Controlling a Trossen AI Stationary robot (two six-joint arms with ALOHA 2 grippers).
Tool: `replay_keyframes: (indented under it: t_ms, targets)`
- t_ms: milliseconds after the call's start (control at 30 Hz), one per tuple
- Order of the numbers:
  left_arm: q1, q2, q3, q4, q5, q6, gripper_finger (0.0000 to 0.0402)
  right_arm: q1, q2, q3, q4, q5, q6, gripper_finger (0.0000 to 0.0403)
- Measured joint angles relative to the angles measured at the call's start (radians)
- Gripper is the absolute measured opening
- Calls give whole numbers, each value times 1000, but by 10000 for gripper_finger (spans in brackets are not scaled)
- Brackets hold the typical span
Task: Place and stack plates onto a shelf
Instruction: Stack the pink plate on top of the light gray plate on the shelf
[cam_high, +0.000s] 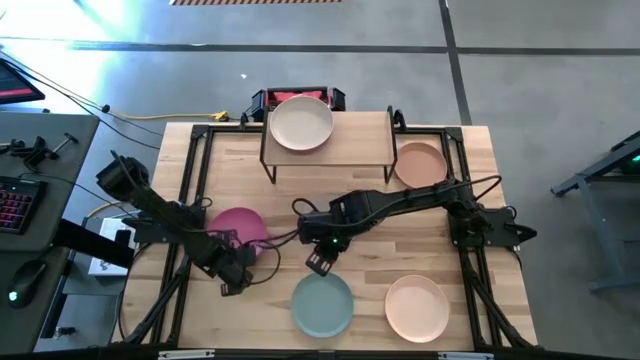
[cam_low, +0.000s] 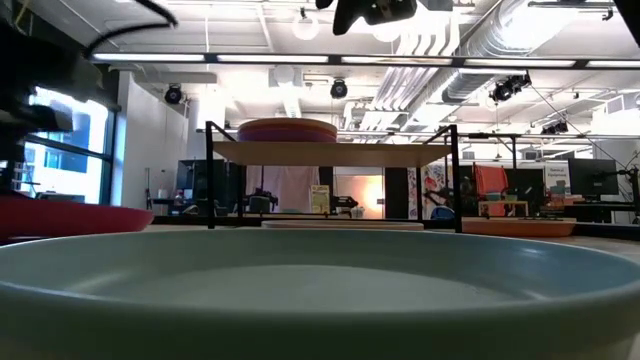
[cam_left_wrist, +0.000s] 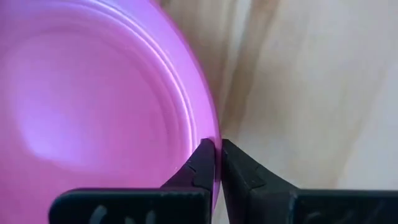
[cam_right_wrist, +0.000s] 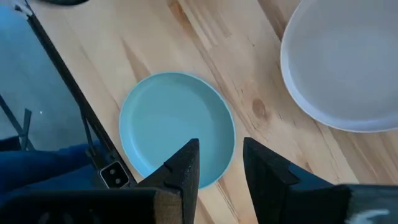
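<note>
Already clamped by the left end effector (cam_left_wrist: 217, 163) at its thin rim: round matte purple-pink shallow plate (cam_left_wrist: 93, 106), at the left-front of the light wooden worktop (cam_high: 370, 255), well apart from the small wooden-topped shelf on black metal legs (cam_high: 360, 140) carrying a cream plate (cam_high: 301, 123). Probably stiff, light, a little slick and chip-prone, so best gripped squarely across the rim and kept level. Above the round teal plate (cam_right_wrist: 177, 127): right end effector (cam_right_wrist: 221, 163), fingers parted and holding nothing.

Plates (cam_high: 302, 124) on shelf (cam_high: 360, 150) (left end); others on table (cam_high: 400, 250).
</note>
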Motion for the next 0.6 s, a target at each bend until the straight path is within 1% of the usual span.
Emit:
replay_keyframes:
  t_ms: [133,300,600]
  targets:
    - [-45,0,63,-84,-18,48,1,-26,0,0,0,6,26,103]
    - [-88,0,153,-176,-62,151,1,-70,0,0,27,28,63,103]
    - [-106,0,295,-298,-159,365,0,-156,0,0,139,29,62,103]
